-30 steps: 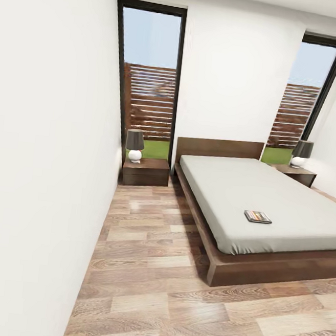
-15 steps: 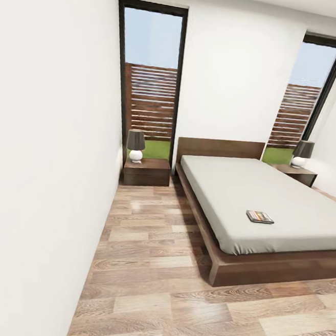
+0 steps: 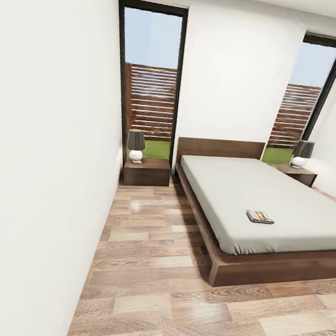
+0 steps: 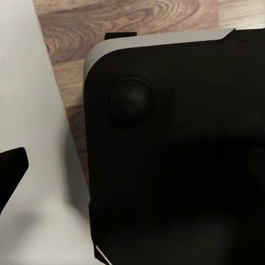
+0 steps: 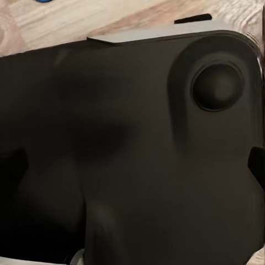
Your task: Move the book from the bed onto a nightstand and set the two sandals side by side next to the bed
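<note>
Nothing moved; book [image 3: 259, 217] lies flat, long axis crosswise.

Matt light grey mattress [image 3: 268, 198] — dark wood frame [image 3: 261, 267], grained plank floor [image 3: 176, 292].

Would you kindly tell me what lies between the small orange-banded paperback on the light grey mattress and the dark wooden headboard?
In the head view, only bare light grey mattress separates the small orange-banded paperback from the dark wooden headboard.
</note>
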